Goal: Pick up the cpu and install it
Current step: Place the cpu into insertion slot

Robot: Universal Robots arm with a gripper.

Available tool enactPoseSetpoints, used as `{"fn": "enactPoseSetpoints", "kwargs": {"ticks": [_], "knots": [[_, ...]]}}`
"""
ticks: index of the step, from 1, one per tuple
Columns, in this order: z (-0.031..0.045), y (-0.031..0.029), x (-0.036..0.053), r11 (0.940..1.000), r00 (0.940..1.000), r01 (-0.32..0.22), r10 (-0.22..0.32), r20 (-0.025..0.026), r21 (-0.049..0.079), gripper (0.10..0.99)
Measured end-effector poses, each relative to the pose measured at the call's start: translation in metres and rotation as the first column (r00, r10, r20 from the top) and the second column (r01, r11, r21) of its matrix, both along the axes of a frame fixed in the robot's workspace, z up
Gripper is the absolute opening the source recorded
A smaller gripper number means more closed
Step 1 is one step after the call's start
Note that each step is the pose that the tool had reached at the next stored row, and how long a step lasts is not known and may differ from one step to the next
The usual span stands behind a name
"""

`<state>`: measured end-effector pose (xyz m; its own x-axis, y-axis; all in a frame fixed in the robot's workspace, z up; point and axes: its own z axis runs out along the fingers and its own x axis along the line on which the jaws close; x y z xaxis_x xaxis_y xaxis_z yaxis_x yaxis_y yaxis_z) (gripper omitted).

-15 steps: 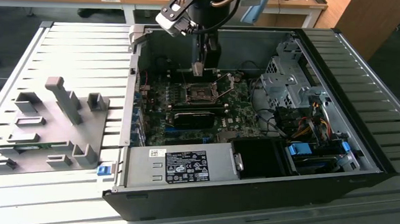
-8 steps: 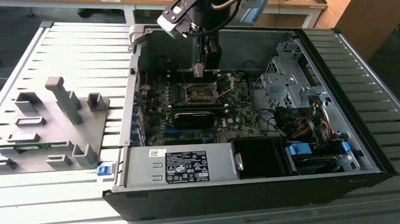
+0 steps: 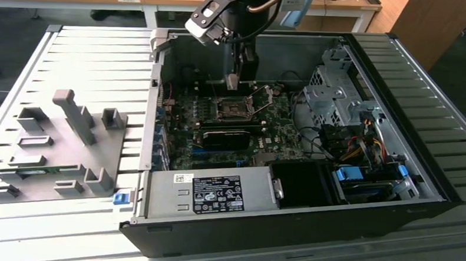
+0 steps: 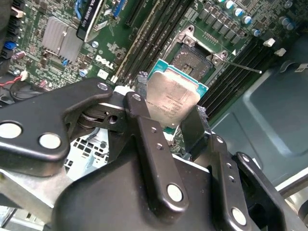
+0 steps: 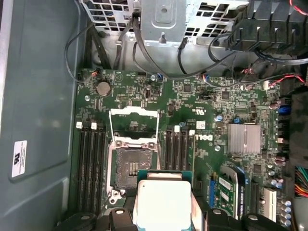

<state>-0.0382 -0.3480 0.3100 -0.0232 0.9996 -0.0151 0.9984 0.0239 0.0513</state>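
The cpu point(image 4: 172, 96), a flat square chip with a silver top and thin green rim, is held between the black fingers of my gripper point(image 4: 171, 108), which is shut on its edges. In the exterior view the gripper point(image 3: 232, 83) hangs inside the open computer case, just above the motherboard and slightly behind the socket point(image 3: 232, 110). The black socket point(image 5: 132, 166) lies bare with its metal frame point(image 5: 134, 120) flipped open. In the first wrist view the cpu point(image 5: 162, 202) is beside and partly over the socket's near corner, with the gripper point(image 5: 163, 214) around it.
The case wall point(image 3: 151, 103) and drive cage point(image 3: 333, 93) flank the motherboard. Memory slots point(image 5: 91, 163) run on both sides of the socket, and a finned heatsink point(image 5: 244, 138) and cables point(image 5: 250, 53) lie close by. A grey fixture tray point(image 3: 55, 152) rests outside the case.
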Motion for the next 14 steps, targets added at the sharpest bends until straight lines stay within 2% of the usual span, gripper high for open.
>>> {"fn": "enactPoseSetpoints", "kwargs": {"ticks": [4,14], "knots": [[-0.0029,0.0040,0.0009,1.0000,1.0000,0.005,-0.005,0.0000,0.000,0.525],[-0.0084,0.0071,0.0018,0.9998,0.9998,0.019,-0.019,0.0001,0.000,0.525]]}}
